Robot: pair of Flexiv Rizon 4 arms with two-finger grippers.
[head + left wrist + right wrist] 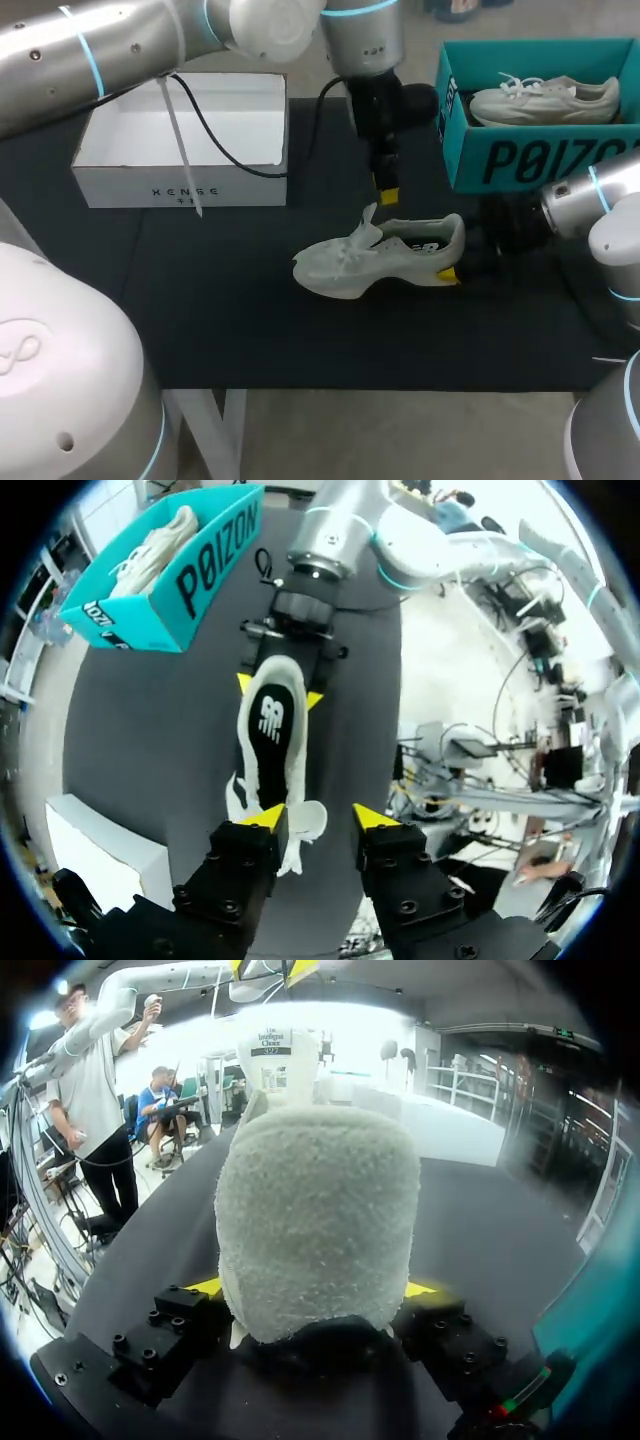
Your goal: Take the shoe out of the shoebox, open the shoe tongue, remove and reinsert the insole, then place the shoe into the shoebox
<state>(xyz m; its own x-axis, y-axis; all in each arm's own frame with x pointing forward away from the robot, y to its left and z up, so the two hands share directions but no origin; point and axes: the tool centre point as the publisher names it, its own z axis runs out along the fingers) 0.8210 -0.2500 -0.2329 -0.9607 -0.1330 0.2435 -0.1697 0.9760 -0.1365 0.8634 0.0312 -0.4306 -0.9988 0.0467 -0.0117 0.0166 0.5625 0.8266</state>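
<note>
**Head view.** Shoe [385,255] lies on its sole at frame centre on the dark bench [220,320]. Its long axis runs left to right, toe to the left and heel to the right. Right tool [455,265] enters from the right edge and pinches the heel. Left tool [387,192] hangs from the upper centre, just above the tongue [368,228] and not touching it. Teal shoebox [530,160] sits at upper right, holding a second shoe.

**Left wrist view.** Left tool [320,820] has its fingers partly closed with nothing between them. The shoe [268,750] runs straight ahead from it. The tongue is under the fingertips and the heel is far ahead, clamped in the right tool [278,690]. Insole [272,715] shows in the opening.

**Right wrist view.** Right tool [312,1290] has the heel of the shoe [315,1230] squeezed between both fingers.

**Judgement.** The left arm is the nearer one to the tongue and insole. Its approach should run along the shoe's axis, down into the opening.
</note>
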